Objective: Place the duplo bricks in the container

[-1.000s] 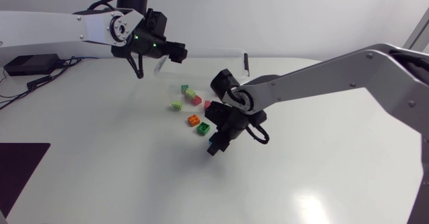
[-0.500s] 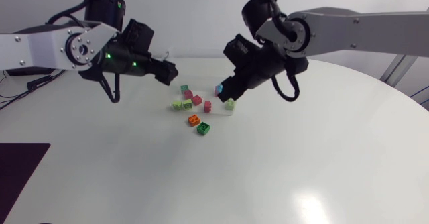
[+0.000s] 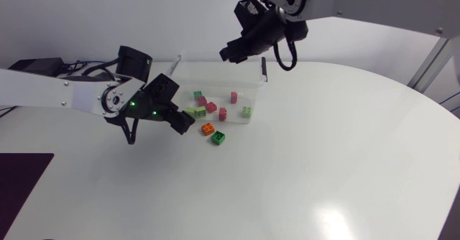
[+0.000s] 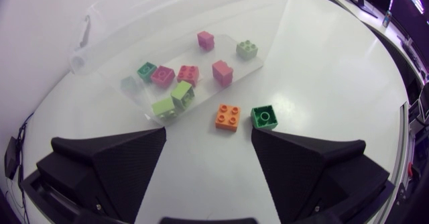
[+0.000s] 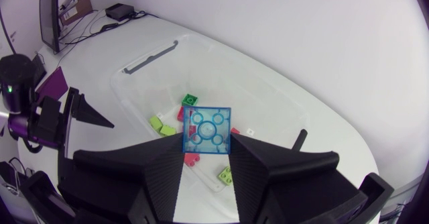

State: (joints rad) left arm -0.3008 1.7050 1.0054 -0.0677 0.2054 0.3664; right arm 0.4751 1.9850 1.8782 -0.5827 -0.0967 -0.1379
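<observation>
Finding: the right gripper (image 5: 208, 150) is closed on a blue brick (image 5: 207, 131), pinched by two opposite sides with its hollow underside facing the wrist camera. In the head view the gripper hangs over the far edge of the clear container (image 3: 215, 75). The step in hand is judged to be the release of this brick. It is best done with the gripper carried further over the middle of the container, clear of the rim and side handles, and lowered between the walls before the fingers part. That way the brick drops a short way and does not bounce out. Several pink, teal and light green bricks (image 3: 211, 107) already lie on the container floor, and a bare patch between them is the safer place to drop it. The left gripper (image 4: 208, 131) is wide open and holds nothing. It sits low over the desk (image 3: 323, 161), just outside the container's near wall. An orange brick (image 4: 228, 116) and a green brick (image 4: 264, 117) lie on the desk just ahead of its fingers, side by side and not in the container. The green one is nearly at one fingertip. These two are judged the remaining work. To take the orange brick cleanly, the fingers should straddle it alone, squared to its flat sides and kept off the green brick and the wall. Risk noted: both arms work at the same container, so one should keep clear while the other is over it.
</observation>
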